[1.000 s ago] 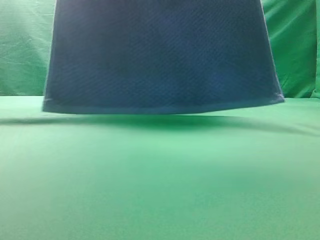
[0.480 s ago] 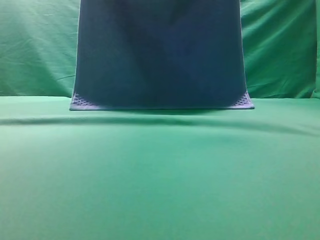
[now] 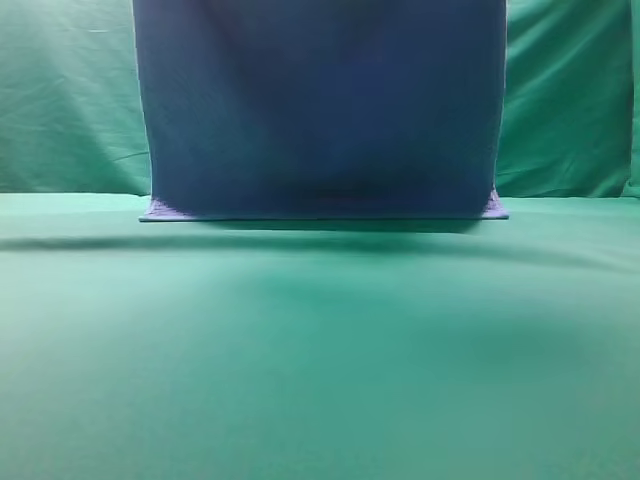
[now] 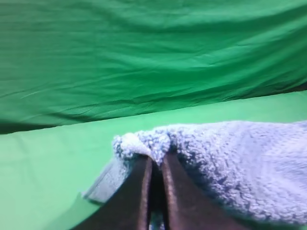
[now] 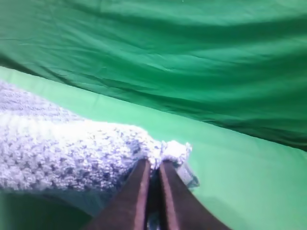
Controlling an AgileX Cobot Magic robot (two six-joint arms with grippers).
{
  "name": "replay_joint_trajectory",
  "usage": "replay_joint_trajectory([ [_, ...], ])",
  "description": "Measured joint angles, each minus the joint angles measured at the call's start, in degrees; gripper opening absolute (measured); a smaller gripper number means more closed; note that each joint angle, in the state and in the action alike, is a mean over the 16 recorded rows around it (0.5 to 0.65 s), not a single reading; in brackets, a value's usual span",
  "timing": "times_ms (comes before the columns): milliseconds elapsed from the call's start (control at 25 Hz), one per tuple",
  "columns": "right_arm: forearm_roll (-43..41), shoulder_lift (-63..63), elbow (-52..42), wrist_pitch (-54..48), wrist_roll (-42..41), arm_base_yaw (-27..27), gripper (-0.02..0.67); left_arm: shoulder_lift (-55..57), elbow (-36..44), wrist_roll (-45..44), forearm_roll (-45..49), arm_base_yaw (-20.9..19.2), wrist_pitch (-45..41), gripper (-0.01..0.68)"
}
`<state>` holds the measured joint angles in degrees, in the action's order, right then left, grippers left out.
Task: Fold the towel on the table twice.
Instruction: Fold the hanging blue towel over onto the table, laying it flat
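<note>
Since half-second back, towel [image 3: 320,110] hangs wider, lower edge same spot at far table [image 3: 320,360]. Left gripper [image 4: 154,165] clamped on towel corner; right gripper [image 5: 152,168] clamped on other corner. Wrinkled backdrop [image 3: 70,100] behind.

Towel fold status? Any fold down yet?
Done: both end effectors pinch towel corners, left, right. In hand: towel hangs raised, its bottom edge on the table far back. Left: no finished fold visible; both seemingly remain.
</note>
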<state>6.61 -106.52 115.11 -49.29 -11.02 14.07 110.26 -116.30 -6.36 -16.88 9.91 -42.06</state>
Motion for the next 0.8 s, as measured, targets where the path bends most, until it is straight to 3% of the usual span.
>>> replay_joint_trajectory([
  [480,1.55,10.45,-17.24,1.15,-0.01,-0.01,0.0,-2.98,2.06,4.57,5.81,4.34,-6.4,0.0],
  [800,2.26,18.47,-32.65,8.02,-0.02,0.19,0.0,-9.26,15.86,6.4,7.75,6.31,0.46,0.0],
])
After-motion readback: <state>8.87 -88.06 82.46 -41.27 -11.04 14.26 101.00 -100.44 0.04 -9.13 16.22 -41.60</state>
